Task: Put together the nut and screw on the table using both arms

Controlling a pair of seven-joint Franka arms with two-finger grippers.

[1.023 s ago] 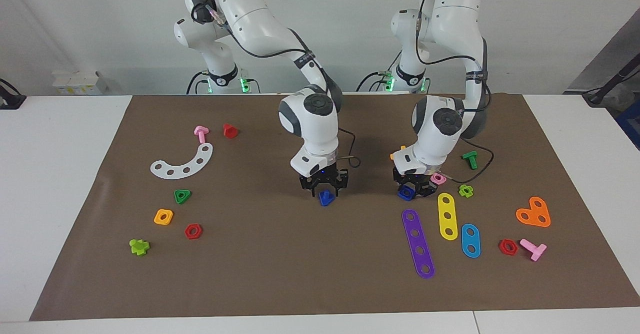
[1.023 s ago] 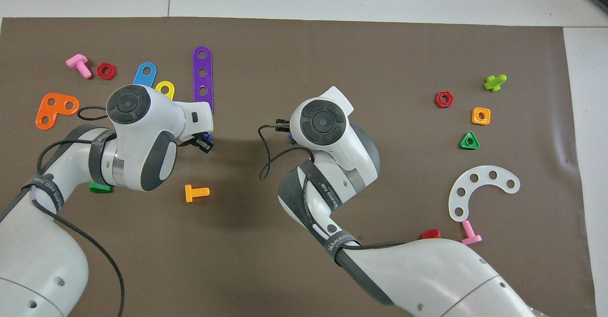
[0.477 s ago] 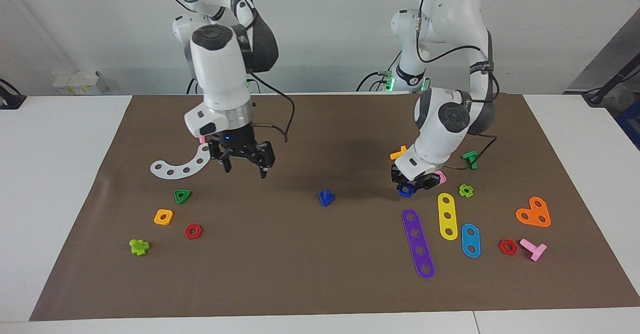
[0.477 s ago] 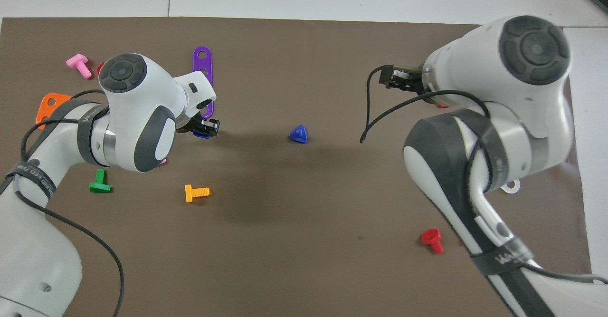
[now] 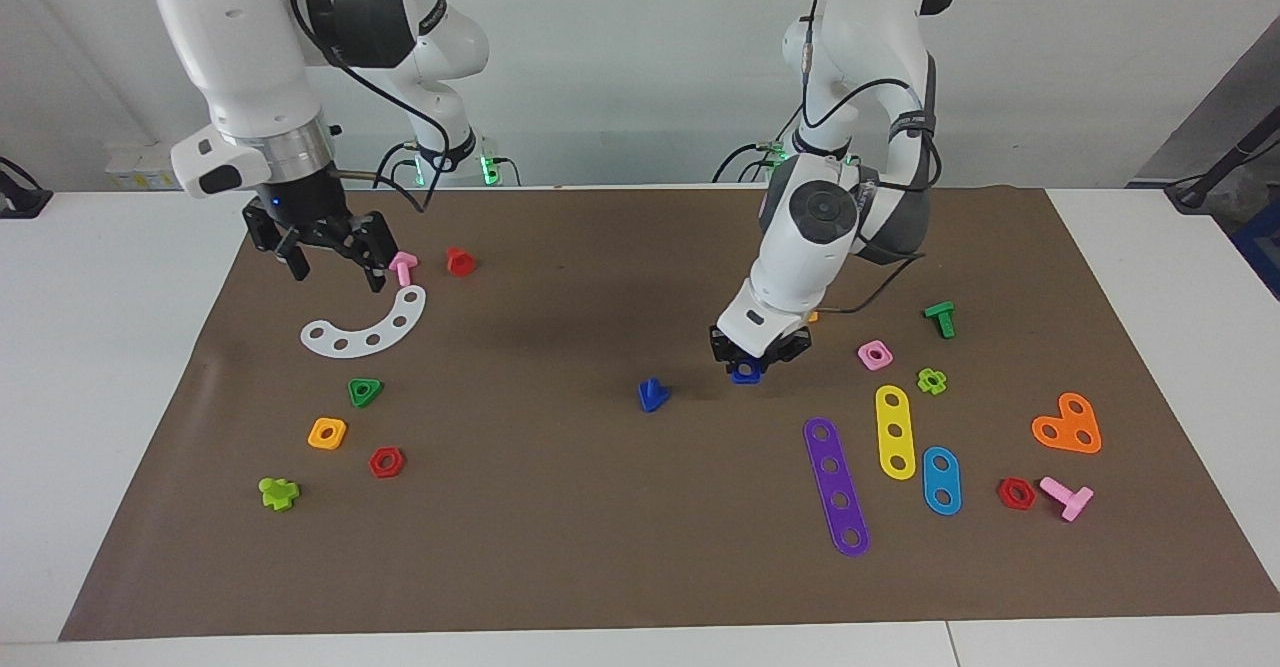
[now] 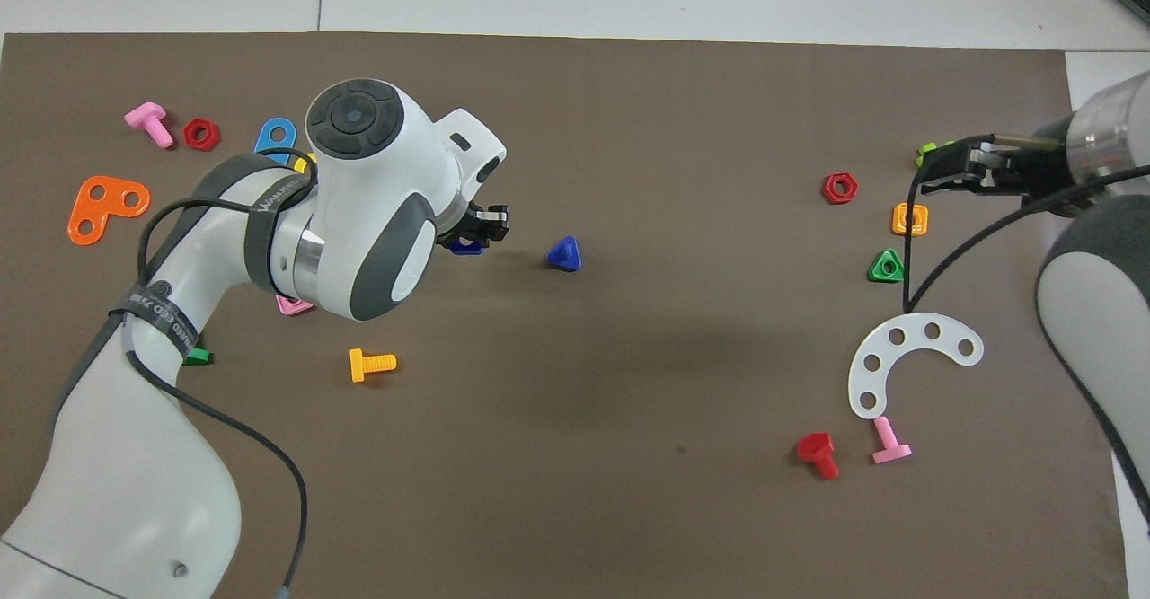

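Observation:
The dark-blue screw (image 5: 652,394) stands head down, shaft up, on the brown mat (image 5: 600,547) near the table's middle; it also shows in the overhead view (image 6: 564,254). My left gripper (image 5: 748,362) is shut on the dark-blue nut (image 5: 745,374) and holds it low over the mat beside the screw, toward the left arm's end. In the overhead view the left gripper (image 6: 474,231) and the nut (image 6: 464,245) peek out from under the wrist. My right gripper (image 5: 330,262) is open and empty, raised over the mat's corner at the right arm's end, also in the overhead view (image 6: 957,172).
A pink square nut (image 5: 875,354), a green bolt (image 5: 940,318) and coloured strips (image 5: 897,431) lie toward the left arm's end. A white curved plate (image 5: 368,327), a green triangular nut (image 5: 365,391) and a yellow-orange nut (image 5: 327,433) lie toward the right arm's end.
My right gripper let go of the screw, rose and swung away to the right arm's end. My left gripper carried the nut along the mat toward the screw.

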